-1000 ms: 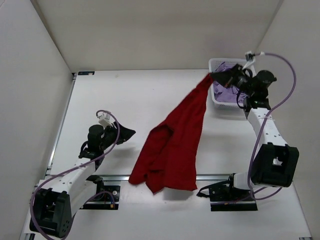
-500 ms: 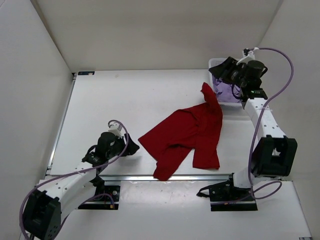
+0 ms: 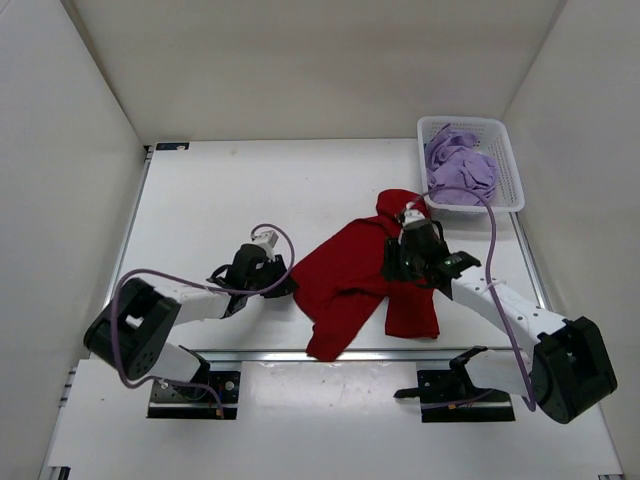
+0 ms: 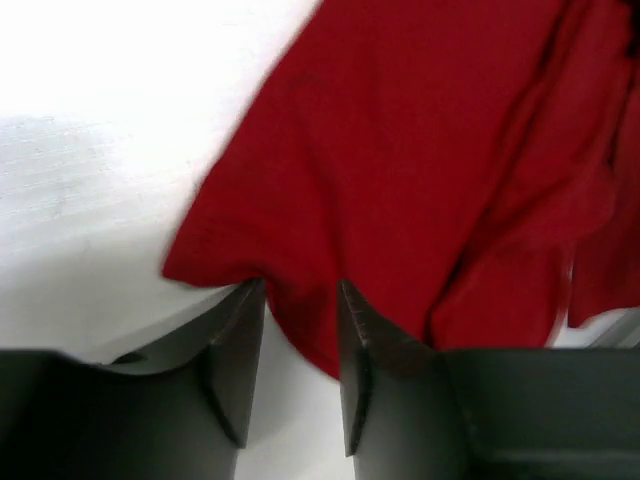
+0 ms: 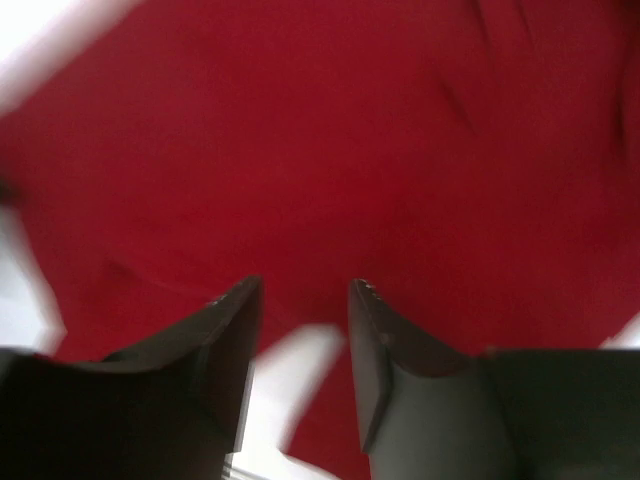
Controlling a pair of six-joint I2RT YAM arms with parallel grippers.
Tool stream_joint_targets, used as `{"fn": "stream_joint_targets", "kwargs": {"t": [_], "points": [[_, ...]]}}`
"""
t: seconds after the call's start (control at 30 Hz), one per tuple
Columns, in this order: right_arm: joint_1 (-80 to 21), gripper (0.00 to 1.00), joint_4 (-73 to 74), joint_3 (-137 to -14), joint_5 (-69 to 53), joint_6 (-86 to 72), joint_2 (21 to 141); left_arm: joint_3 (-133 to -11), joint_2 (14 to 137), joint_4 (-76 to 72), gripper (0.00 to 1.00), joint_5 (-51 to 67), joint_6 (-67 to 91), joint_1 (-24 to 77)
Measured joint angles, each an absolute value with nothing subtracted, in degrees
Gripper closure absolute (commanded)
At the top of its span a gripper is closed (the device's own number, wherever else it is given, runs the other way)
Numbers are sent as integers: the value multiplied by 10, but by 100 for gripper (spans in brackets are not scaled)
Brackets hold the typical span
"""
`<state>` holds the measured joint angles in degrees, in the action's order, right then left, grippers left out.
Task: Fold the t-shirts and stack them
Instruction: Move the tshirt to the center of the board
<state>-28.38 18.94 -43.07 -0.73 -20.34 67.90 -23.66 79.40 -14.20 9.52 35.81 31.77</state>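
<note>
The deep red t-shirt [image 3: 350, 285] lies crumpled on the white table, its top corner peaked toward the basket. My left gripper [image 3: 283, 281] is low at the shirt's left edge. In the left wrist view its jaws stand apart, with the red hem [image 4: 300, 320] lying between the fingertips [image 4: 245, 330]. My right gripper [image 3: 396, 262] hovers over the shirt's right half, and in the right wrist view the gripper [image 5: 305, 288] is open above red cloth [image 5: 330, 150], holding nothing. A lavender t-shirt [image 3: 460, 170] is bunched in the basket.
The white mesh basket [image 3: 510, 165] stands at the table's back right corner. White walls close in the table [image 3: 220, 190] on three sides. A metal rail [image 3: 250, 354] runs along the near edge by the arm bases.
The right gripper let go of the red shirt, which dropped from hanging to lying on the table. The right arm swung from the basket down over it. The left arm reached right to the shirt's edge.
</note>
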Motion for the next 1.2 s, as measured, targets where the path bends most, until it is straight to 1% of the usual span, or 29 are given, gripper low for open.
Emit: {"fn": "stream_joint_targets", "kwargs": {"t": [0.03, 0.07, 0.1, 0.17, 0.33, 0.47, 0.6, 0.73, 0.8, 0.83, 0.87, 0.9, 0.97, 1.03, 1.07, 1.1, 1.17, 1.2], "points": [[-283, 54, 197, -412, -2, -201, 675, -240, 809, -152, 81, 95, 361, 317], [-276, 52, 207, -390, 3, -203, 670, -241, 825, -166, 85, 100, 370, 315], [-269, 51, 220, -373, 10, -206, 665, -244, 838, -175, 93, 102, 375, 308], [-260, 51, 238, -360, 22, -215, 663, -251, 848, -181, 100, 103, 383, 299], [-249, 50, 220, -360, 36, -232, 681, -298, 879, -186, 100, 95, 406, 237], [-230, 49, 175, -360, 33, -244, 729, -344, 915, -200, 100, 94, 419, 193], [-218, 51, 125, -368, 0, -244, 787, -345, 914, -206, 100, 101, 430, 140], [-224, 53, 103, -443, -25, -237, 873, -352, 909, -205, 100, 111, 451, 73], [-223, 56, 87, -499, -38, -235, 919, -385, 914, -185, 100, 111, 458, 48], [-222, 57, 80, -527, -46, -234, 938, -412, 920, -174, 99, 110, 458, 41], [-219, 56, 78, -552, -54, -234, 954, -459, 932, -159, 92, 110, 456, 39], [-216, 55, 74, -573, -59, -233, 962, -488, 940, -156, 87, 110, 453, 39], [-218, 55, 69, -588, -56, -232, 959, -556, 958, -147, 72, 112, 444, 42], [-232, 56, 75, -589, -35, -225, 943, -579, 957, -155, 63, 114, 440, 44], [-246, 62, 81, -588, -25, -223, 935, -572, 950, -162, 62, 114, 440, 44], [-265, 65, 84, -585, -14, -220, 924, -551, 940, -177, 64, 115, 444, 43], [-312, 82, 94, -581, -4, -215, 907, -490, 913, -189, 66, 117, 452, 39], [-342, 87, 94, -582, -3, -211, 904, -452, 900, -192, 66, 117, 458, 33]]}}
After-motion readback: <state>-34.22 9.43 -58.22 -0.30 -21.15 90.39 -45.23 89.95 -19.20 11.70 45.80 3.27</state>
